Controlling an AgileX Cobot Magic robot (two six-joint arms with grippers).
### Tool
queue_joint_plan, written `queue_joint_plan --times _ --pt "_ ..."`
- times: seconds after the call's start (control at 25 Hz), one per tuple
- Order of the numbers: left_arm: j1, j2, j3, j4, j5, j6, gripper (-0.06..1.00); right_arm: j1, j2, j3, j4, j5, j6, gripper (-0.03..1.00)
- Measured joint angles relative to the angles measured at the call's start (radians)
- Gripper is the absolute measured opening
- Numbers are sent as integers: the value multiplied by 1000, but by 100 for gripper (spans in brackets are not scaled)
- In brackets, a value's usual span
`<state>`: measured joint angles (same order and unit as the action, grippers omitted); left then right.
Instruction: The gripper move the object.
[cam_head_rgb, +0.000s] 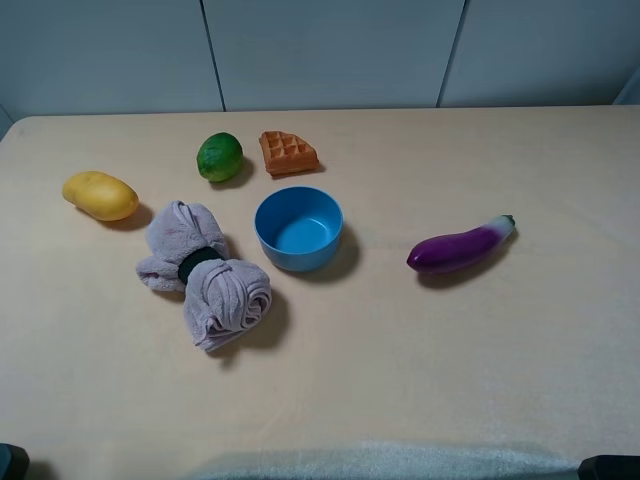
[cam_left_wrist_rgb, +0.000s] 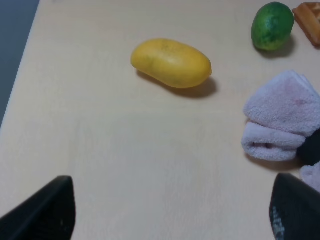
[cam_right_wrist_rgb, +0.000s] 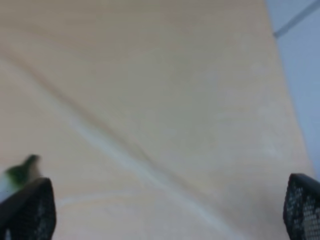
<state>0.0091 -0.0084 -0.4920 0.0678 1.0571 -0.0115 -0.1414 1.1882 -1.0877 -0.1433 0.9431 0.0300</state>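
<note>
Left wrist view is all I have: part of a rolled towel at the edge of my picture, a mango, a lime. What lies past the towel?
Observer: A blue bowl stands just right of the towel, apart from it.
Operator: Is the towel tied?
Observer: Yes, a black band cinches its middle.
Operator: Anything on the far right?
Observer: A purple eggplant lies alone there, on the table.
Operator: Is the right gripper near it?
Observer: The right gripper is open, over bare table; the eggplant's green tip shows beside one finger.

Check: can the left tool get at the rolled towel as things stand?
Probably yes. The left tool is open, with bare table ahead; the rolled towel lies just off to one side, nothing between. The mango sits farther off.
</note>
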Motion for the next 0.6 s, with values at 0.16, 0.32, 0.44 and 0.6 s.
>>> queue_joint_plan --times 0.16,0.32,0.44,0.6 --pt "0 0 0 0 0 0 85 -30 -234 190 10 -93 1 69" --pt "0 0 0 0 0 0 85 -32 -460 299 16 -112 15 69" --pt "0 0 0 0 0 0 85 -33 -616 351 17 -92 20 69" --pt "0 0 0 0 0 0 85 -33 -745 404 36 -46 23 69"
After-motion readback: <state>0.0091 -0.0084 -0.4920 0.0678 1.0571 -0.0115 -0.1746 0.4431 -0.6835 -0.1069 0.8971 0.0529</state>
